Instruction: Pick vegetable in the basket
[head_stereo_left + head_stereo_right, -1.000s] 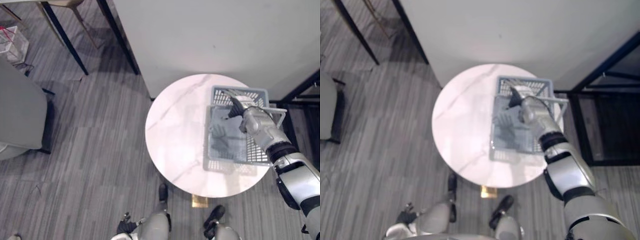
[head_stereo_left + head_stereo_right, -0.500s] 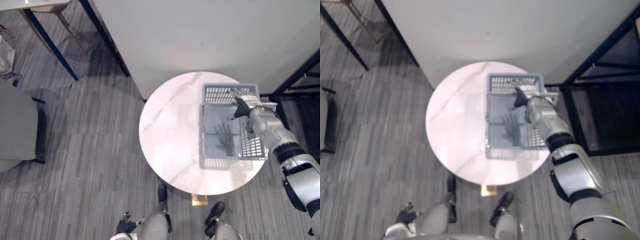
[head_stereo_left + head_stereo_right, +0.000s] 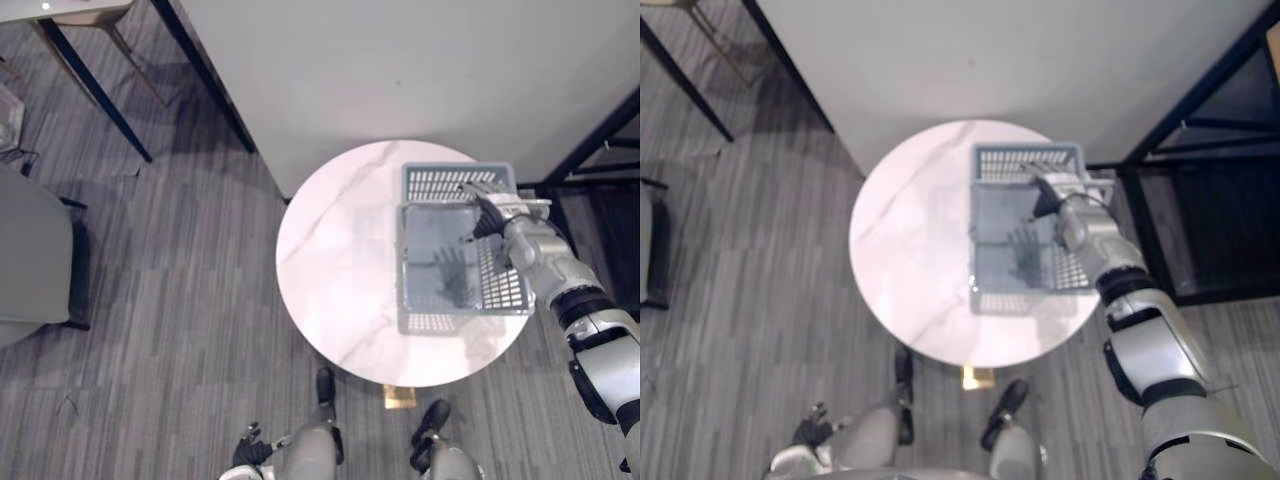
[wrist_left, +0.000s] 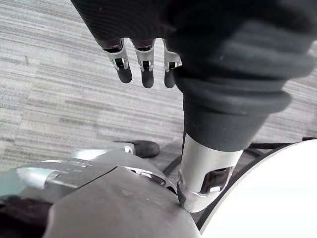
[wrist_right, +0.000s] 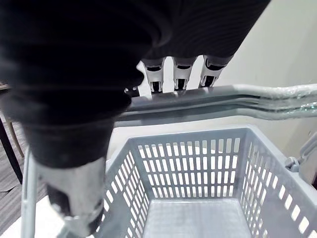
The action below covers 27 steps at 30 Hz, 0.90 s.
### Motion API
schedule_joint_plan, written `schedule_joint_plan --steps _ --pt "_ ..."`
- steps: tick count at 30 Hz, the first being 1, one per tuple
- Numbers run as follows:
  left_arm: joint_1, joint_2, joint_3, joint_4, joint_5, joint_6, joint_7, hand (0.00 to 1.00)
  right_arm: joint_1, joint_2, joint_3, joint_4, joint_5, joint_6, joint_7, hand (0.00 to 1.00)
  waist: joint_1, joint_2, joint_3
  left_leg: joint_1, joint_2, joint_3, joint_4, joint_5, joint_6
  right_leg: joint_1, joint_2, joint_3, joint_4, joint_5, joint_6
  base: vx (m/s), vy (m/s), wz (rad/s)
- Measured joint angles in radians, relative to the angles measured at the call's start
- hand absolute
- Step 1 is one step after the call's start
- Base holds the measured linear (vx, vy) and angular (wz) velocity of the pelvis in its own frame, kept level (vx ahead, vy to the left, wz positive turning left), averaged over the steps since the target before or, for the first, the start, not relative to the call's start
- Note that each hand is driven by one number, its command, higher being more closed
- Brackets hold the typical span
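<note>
A grey plastic basket stands on the right half of a round white marble table. Its solid floor is bare in the right wrist view, and I see no vegetable in it. My right hand hovers over the basket's far right corner, open, with straight fingers reaching to the raised handle bars. My left hand hangs open low beside the table's edge, holding nothing.
A white panel rises just behind the table. A black metal frame stands at the right. A grey seat and dark furniture legs are at the left on striped grey flooring.
The whole picture has shifted, so the camera moved. My right hand has shifted only a little and is still over the basket's far end by the handle.
</note>
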Motion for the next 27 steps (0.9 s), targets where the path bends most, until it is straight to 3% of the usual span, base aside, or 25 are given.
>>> schedule_joint_plan --steps 2,3,8,16,23,27 --pt "0.000 0.000 -0.003 0.000 0.000 -0.002 0.000 0.00 -0.001 0.000 -0.001 0.009 0.000 0.002 -0.003 0.00 0.001 0.004 0.002 -0.002 -0.001 -0.003 0.000 0.000 0.000 0.000 0.000 -0.002 -0.002 0.000 0.000 0.01 -0.013 0.03" --pt "-0.001 0.000 -0.008 0.000 0.000 -0.005 0.000 0.00 -0.009 0.000 -0.001 0.011 0.000 0.001 -0.010 1.00 0.001 0.010 0.006 -0.004 -0.002 -0.008 0.000 0.000 0.000 0.000 0.000 -0.004 -0.003 0.000 0.000 0.00 -0.016 0.05" --pt "-0.023 -0.002 -0.030 0.003 0.000 -0.007 0.000 0.00 -0.078 -0.005 -0.025 0.072 0.000 0.007 -0.040 1.00 0.000 0.037 0.029 -0.025 -0.002 -0.022 0.000 0.000 0.000 -0.013 0.003 -0.008 -0.015 0.011 -0.002 0.00 -0.004 0.01" --pt "-0.028 -0.003 -0.037 0.004 0.000 -0.008 0.002 0.00 -0.101 -0.004 -0.052 0.127 -0.002 0.025 -0.060 1.00 0.004 0.039 0.030 -0.029 -0.005 -0.026 0.000 0.001 0.000 -0.009 0.004 -0.016 -0.027 0.011 -0.002 0.01 -0.007 0.01" --pt "-0.032 -0.002 -0.037 0.004 0.006 -0.005 0.009 0.00 -0.096 -0.004 -0.059 0.146 -0.075 0.028 -0.059 1.00 0.002 0.040 0.031 -0.022 -0.005 -0.024 0.000 0.001 -0.002 0.001 0.003 -0.018 -0.029 0.011 -0.002 0.00 0.000 0.00" --pt "-0.036 -0.001 -0.034 0.000 0.037 0.001 0.011 0.00 -0.024 -0.005 -0.049 0.049 -0.076 0.030 -0.035 1.00 -0.001 0.037 0.032 0.010 -0.004 -0.013 0.000 -0.003 -0.007 0.023 0.003 -0.002 -0.029 0.012 -0.001 0.01 -0.008 -0.08"
